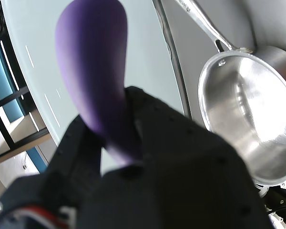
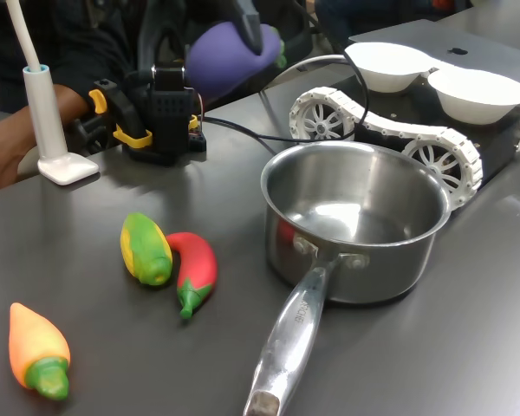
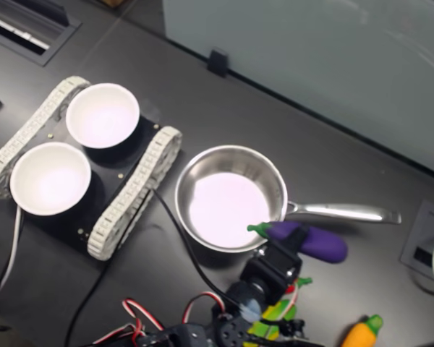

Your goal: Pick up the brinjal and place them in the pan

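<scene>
The purple brinjal [image 1: 93, 62] is clamped near its narrow end between my black gripper [image 1: 119, 143] fingers, off the table. In the second exterior view the brinjal [image 3: 318, 244] hangs level by the pan's rim, just below where the handle joins; its green cap [image 3: 259, 230] points at the pan [image 3: 228, 199] and my gripper [image 3: 288, 244] is shut on it. In the first exterior view the brinjal [image 2: 225, 59] is high behind the pan [image 2: 355, 221], under the gripper [image 2: 245, 30]. The steel pan is empty, with its long handle [image 2: 288, 342] pointing toward the first exterior camera.
A red chilli [image 2: 194, 267], a yellow-green toy [image 2: 146, 247] and an orange carrot [image 2: 36, 351] lie on the dark table. Two white bowls [image 3: 101, 116] [image 3: 50, 177] sit on a tracked vehicle beside the pan. A white post [image 2: 36, 104] and a person's arm [image 2: 17, 147] are at the first exterior view's left.
</scene>
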Controlling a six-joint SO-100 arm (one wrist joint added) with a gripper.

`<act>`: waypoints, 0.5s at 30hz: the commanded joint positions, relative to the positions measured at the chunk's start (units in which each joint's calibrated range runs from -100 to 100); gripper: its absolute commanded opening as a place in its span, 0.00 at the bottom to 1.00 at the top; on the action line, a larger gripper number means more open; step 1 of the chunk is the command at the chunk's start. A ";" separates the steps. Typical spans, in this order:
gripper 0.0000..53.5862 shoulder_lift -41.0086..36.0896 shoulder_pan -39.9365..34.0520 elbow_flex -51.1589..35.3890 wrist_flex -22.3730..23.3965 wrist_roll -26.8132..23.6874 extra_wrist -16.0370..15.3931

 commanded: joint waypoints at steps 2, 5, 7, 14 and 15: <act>0.00 -8.41 -5.35 4.57 -7.64 -2.49 2.31; 0.00 -10.52 -7.99 7.93 -9.43 -3.17 3.40; 0.00 -11.70 -9.82 9.48 -9.85 -3.32 4.41; 0.00 -15.49 -14.87 15.20 -13.01 -4.69 6.26; 0.00 -15.91 -16.01 15.93 -13.35 -4.79 6.85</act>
